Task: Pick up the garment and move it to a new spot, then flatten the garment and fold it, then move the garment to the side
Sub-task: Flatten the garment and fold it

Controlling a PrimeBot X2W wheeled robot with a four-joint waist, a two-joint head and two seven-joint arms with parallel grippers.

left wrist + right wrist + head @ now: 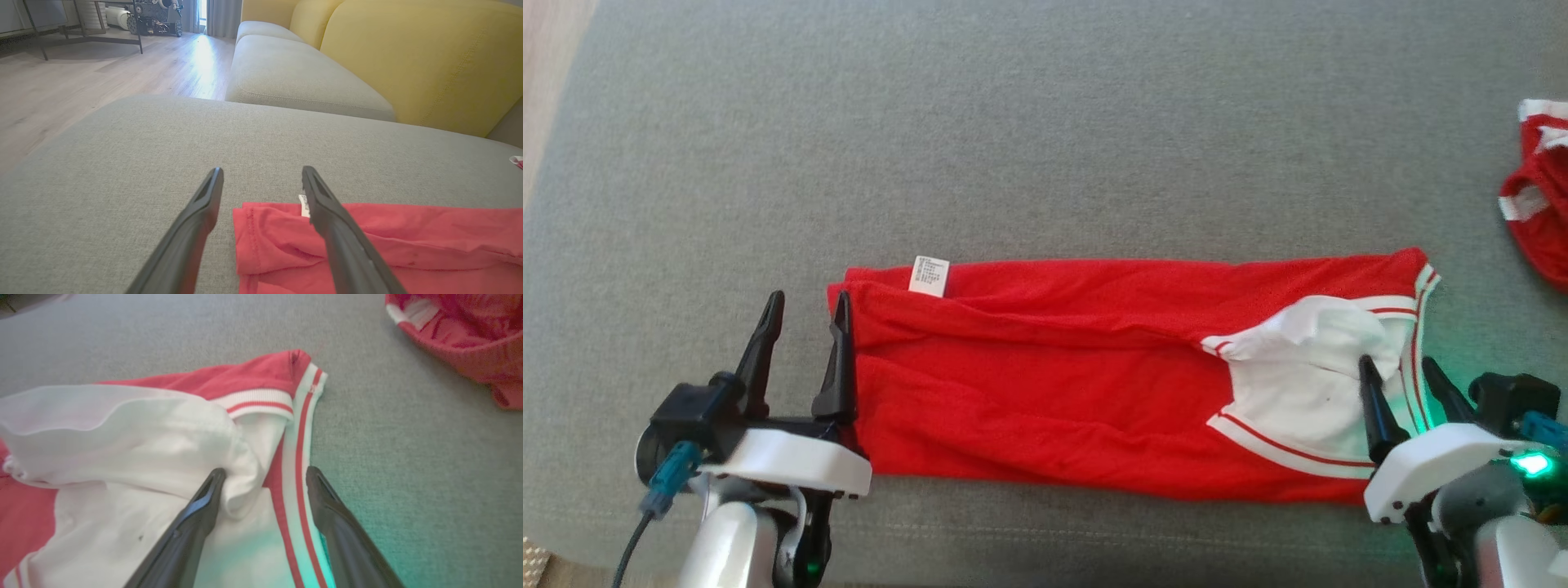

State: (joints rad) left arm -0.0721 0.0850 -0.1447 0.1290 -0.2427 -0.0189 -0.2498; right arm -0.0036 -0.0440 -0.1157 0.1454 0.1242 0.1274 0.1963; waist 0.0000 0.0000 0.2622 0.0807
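The garment (1054, 367) lies flat near the front edge of the seat (1013, 122), folded into one long strip. That looks like a first fold. It likely needs folding end to end, then a move to the side. The left gripper (809, 298) is at its left end and the right gripper (1396, 361) at its right end. Both have jaws spread and pinch nothing. The writing on the white tag (929, 275) is too small to read.
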